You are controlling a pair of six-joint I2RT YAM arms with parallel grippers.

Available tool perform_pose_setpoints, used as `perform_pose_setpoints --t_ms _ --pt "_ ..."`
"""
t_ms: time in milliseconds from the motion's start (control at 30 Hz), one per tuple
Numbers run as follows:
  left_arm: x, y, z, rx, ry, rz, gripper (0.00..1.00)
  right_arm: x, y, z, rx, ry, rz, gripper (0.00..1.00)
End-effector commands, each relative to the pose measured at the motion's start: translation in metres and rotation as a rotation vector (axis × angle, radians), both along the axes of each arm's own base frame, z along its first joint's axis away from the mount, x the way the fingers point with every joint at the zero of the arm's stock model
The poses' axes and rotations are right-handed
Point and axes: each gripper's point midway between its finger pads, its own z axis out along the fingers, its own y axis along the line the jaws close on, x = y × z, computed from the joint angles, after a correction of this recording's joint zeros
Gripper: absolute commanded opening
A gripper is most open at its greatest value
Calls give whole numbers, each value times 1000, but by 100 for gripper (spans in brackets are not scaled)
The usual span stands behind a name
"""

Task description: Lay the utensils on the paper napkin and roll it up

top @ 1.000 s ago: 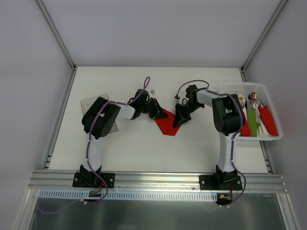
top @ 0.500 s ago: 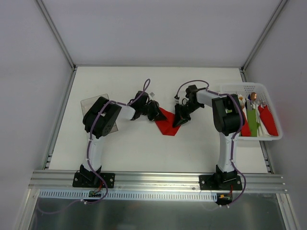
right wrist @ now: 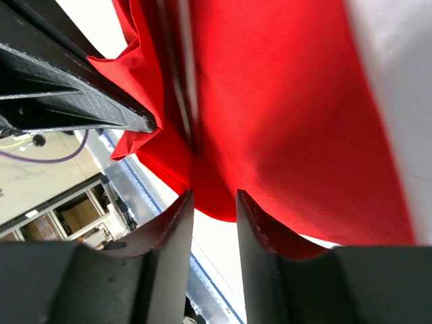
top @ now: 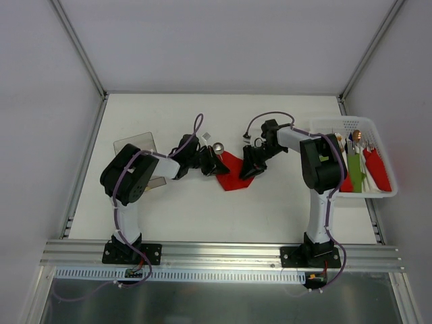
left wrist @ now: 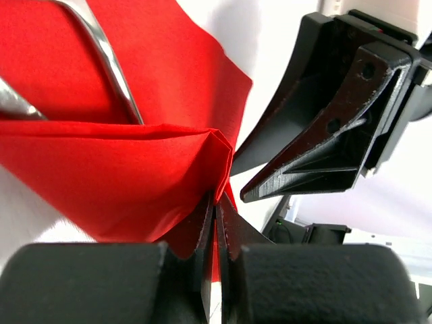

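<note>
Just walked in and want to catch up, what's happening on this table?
Silver utensils are being wrapped in a red paper napkin. The left gripper has its jaws pinched shut on a folded napkin edge. The right gripper sits opposite over the napkin, jaws slightly apart with the napkin's edge between them. The napkin is folded over the utensils but not yet rolled up.

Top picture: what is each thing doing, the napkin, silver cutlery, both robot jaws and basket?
napkin: folded over, one edge pinched.
utensils: lying on the napkin, partly under the fold.
left gripper: jaws shut on the napkin.
right gripper: jaws open, at the napkin's edge.
basket: holding rolled bundles.
</note>
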Motion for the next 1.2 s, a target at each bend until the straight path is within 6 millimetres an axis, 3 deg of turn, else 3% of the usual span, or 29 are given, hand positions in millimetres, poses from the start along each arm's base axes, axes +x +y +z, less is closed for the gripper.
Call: perform_pose_setpoints --t_ms 0,300,500,700,800,1033,1167 --pt "5 5 28 -59 -85 11 0 -6 12 29 95 -42 42 36" --pt "9 4 29 -59 -81 17 0 -18 17 54 211 -105 124 55" --pt "8 6 29 -59 -81 17 0 -32 15 40 140 -151 219 56" --pt "8 8 31 -62 -84 20 0 -34 12 18 39 -178 271 56" --pt "7 8 30 -62 -83 17 0 -30 14 15 20 -198 274 54" --pt "4 11 34 -73 -93 25 0 -13 25 11 5 -208 244 20" --pt "2 16 37 -88 -97 37 0 -9 30 8 8 -194 236 11"
